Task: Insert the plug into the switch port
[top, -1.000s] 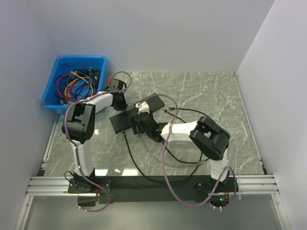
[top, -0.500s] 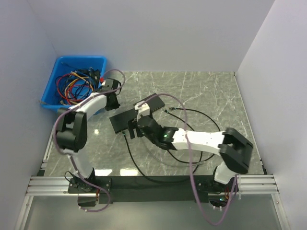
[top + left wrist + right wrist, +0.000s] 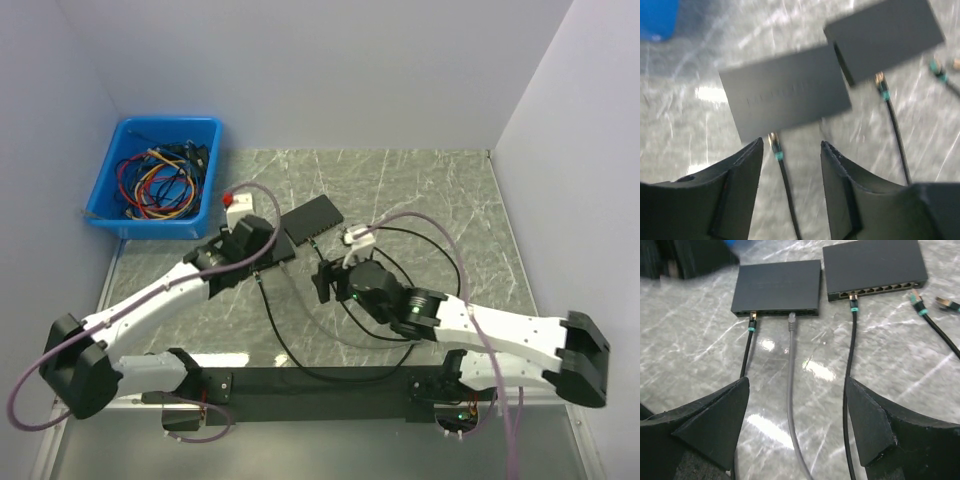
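Two black switches lie side by side. In the right wrist view the left switch has a black cable with a teal-banded plug and a grey plug at its ports. The right switch has another teal-banded plug at a port. Two loose plugs lie to its right. My right gripper is open and empty above the cables. My left gripper is open and empty, well above the nearer switch and its plug.
A blue bin full of coloured cables stands at the back left. Black cables loop over the marble table between the arms. The farther switch lies mid-table. White walls close in both sides.
The left arm rose above the nearer switch. The right arm drew back from the switches toward the near right and rose higher.
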Robot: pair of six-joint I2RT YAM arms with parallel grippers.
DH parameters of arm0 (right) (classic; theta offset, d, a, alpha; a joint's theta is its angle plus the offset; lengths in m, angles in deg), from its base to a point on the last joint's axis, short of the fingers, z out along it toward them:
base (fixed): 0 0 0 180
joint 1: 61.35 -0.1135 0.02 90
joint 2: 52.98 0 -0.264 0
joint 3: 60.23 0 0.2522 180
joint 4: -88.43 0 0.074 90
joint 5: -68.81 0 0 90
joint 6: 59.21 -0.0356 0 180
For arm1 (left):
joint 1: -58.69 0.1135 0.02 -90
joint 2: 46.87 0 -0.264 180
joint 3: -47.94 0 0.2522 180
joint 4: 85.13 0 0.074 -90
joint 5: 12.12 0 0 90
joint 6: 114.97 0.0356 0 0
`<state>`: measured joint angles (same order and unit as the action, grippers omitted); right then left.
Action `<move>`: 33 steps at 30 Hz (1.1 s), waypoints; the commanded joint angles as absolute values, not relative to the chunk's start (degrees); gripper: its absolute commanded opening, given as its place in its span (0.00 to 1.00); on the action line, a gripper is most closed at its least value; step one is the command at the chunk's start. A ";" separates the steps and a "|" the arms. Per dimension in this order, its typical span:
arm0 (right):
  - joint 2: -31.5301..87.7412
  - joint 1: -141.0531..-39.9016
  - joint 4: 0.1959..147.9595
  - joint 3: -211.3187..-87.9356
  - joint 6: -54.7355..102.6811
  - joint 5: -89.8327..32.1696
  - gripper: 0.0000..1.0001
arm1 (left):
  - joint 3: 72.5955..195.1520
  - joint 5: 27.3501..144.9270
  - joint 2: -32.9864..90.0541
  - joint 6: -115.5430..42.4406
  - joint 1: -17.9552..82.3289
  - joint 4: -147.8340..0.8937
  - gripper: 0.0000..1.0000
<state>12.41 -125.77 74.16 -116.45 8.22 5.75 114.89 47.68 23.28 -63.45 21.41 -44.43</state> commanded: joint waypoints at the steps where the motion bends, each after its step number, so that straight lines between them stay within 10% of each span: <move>1: 5.05 -126.30 72.83 -113.73 6.27 7.73 0.85 | 111.81 40.53 16.87 -67.42 16.60 -43.15 0.57; 14: -12.01 -126.39 70.55 -103.44 3.55 6.23 0.85 | 92.57 21.82 -1.33 -61.83 9.91 -57.02 0.54; 19: -15.79 -126.48 68.61 -102.82 2.84 5.88 0.85 | 78.19 9.86 -11.35 -44.61 10.08 -85.67 0.63; 21: -17.46 -126.48 68.34 -102.03 2.58 5.09 0.85 | 72.02 10.81 -14.42 -31.87 11.65 -98.46 0.75; 33: -20.37 -126.65 67.55 -99.04 0.73 2.10 0.85 | 64.34 39.89 3.72 -38.78 38.72 -122.48 0.73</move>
